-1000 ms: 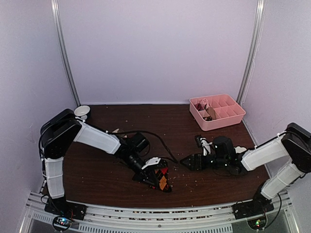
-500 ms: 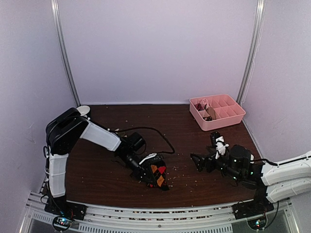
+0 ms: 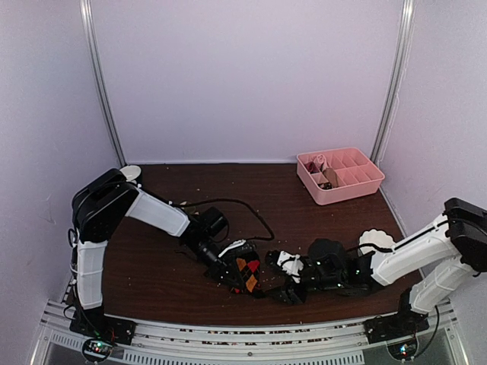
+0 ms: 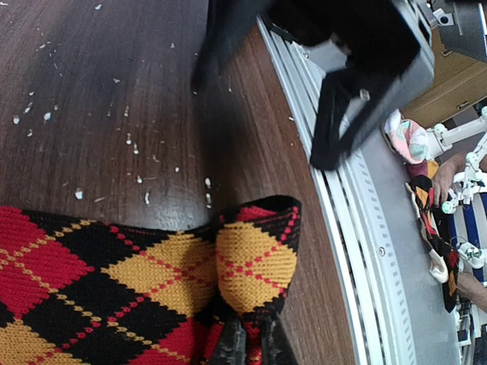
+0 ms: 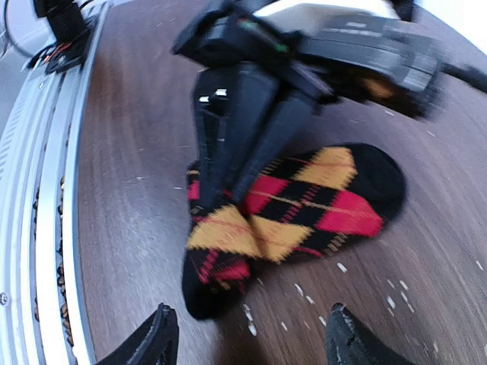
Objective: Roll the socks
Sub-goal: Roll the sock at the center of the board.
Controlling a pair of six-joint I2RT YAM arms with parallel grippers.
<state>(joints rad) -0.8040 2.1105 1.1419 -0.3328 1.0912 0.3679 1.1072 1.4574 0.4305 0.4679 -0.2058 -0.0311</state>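
Jaws of left gripper [image 5: 227,196] clamp one black argyle sock [image 5: 304,198] lying flat near the front edge; right gripper [image 5: 251,344] jaws stand apart just beside it. Dark wood table [image 3: 152,266], crumb-strewn, pale walls [image 3: 243,76]. One white bowl [image 3: 129,175] back-left, one pink tray [image 3: 346,195] back-right.

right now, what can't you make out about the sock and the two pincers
- Top external: the argyle sock is partly hidden under the left pincer and right pincer, so its outline is unclear.
- Left wrist: sock cut off by left and bottom edges.
- Right wrist: the right pincer's fingers are cut off by the bottom edge; the left pincer is blurred.
- Pink tray: contents too small in the top external view.
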